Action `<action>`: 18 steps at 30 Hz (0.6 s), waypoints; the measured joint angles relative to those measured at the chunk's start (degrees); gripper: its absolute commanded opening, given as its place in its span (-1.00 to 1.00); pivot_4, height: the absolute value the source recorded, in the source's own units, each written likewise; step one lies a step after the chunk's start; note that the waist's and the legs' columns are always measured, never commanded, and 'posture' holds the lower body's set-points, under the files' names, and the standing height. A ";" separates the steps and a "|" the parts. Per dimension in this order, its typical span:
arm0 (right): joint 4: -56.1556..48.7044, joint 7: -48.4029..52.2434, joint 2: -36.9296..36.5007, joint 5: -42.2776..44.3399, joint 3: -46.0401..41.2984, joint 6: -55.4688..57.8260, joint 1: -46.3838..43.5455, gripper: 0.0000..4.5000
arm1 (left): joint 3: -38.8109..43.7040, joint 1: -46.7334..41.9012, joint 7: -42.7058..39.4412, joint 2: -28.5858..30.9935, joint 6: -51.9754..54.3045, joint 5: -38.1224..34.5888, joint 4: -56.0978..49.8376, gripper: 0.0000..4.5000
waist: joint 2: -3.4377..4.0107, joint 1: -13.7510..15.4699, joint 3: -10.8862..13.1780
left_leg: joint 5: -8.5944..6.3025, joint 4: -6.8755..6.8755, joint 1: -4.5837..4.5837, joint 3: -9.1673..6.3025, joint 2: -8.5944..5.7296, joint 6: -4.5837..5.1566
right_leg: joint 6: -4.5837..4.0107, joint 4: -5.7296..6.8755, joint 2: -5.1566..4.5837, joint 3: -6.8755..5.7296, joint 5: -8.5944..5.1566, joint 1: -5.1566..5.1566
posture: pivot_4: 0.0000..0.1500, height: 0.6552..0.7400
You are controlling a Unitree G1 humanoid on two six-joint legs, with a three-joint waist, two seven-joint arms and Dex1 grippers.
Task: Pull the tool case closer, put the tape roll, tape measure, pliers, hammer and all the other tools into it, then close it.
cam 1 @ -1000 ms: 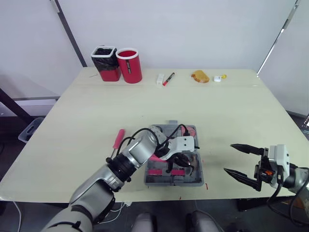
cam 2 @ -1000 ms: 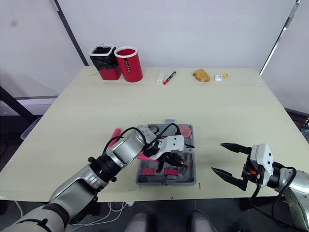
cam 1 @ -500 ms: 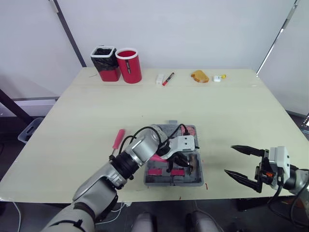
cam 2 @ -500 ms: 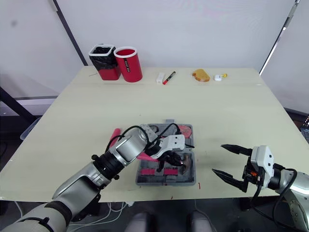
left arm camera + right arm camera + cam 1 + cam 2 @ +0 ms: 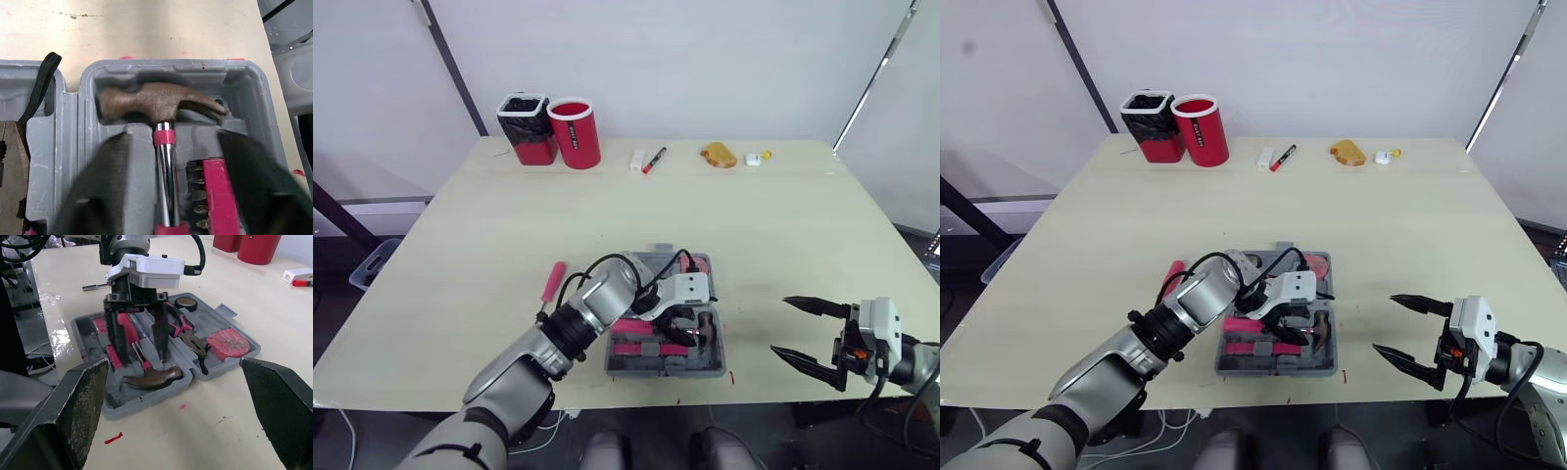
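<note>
The grey tool case [image 5: 661, 372] lies open near the table's front edge. A hammer [image 5: 156, 100] with a brown head and pink handle rests in its moulded slot. My left gripper [image 5: 680, 328] hangs just over it, open, one finger [image 5: 117, 340] on each side of the shaft and clear of it. Pliers [image 5: 188, 335], a red tape measure [image 5: 227, 343] and a black tape roll [image 5: 187, 302] sit in the case's other half. A red screwdriver [image 5: 551, 282] lies on the table left of the case. My right gripper [image 5: 781, 325] is open and empty, to the right of the case.
At the far edge stand a black-lined bin [image 5: 529, 127] and a red cup [image 5: 576, 132]. Along that edge also lie a white box [image 5: 638, 161], a red marker [image 5: 654, 160], an orange object [image 5: 719, 155] and a small white piece [image 5: 756, 158].
My left gripper has opened and let go of the hammer, which now lies in its slot. The right arm has hardly moved.
</note>
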 measured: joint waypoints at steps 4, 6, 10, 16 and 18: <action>0.23 0.01 0.00 -0.25 0.00 -0.09 0.01 1.00 | 0.25 0.00 -0.07 0.38 1.46 -0.15 -0.87 0.50 | 0.01 0.00 0.00 | 0.00 0.00 0.00 0.00 0.00 0.00 | 0.00 0.01 0.00 0.00 0.00 0.00 | 1.00 1.00; 0.24 0.00 0.00 -0.41 0.01 -0.16 0.02 1.00 | 1.03 -0.02 -0.13 0.55 2.44 -1.22 -2.06 0.50 | 0.01 0.00 -0.01 | 0.00 0.00 0.00 0.00 0.00 0.00 | 0.00 0.01 0.00 0.00 0.00 0.00 | 1.00 1.00; 0.26 -0.06 0.04 -0.76 0.14 -0.33 0.06 1.00 | 4.45 -0.32 -0.46 0.90 2.42 -4.00 -3.07 0.50 | 0.02 -0.02 -0.01 | 0.00 0.01 0.01 -0.01 0.00 0.00 | 0.00 0.03 0.00 0.00 0.00 0.00 | 1.00 1.00; 0.26 -0.15 0.13 -0.82 0.18 -0.45 0.16 1.00 | 11.49 0.70 1.17 1.00 -1.46 -8.20 -2.08 0.50 | 0.05 -0.06 -0.03 | 0.00 0.02 0.04 0.00 0.00 0.00 | 0.00 0.05 0.00 0.01 0.00 0.01 | 1.00 1.00; 0.26 -0.19 0.19 -0.89 0.21 -0.47 0.20 1.00 | 14.62 1.91 2.38 0.56 -2.91 -9.75 -0.97 0.50 | 0.06 -0.05 -0.03 | 0.00 0.03 0.05 0.00 0.00 0.00 | 0.00 0.07 0.00 0.01 0.00 0.01 | 1.00 1.00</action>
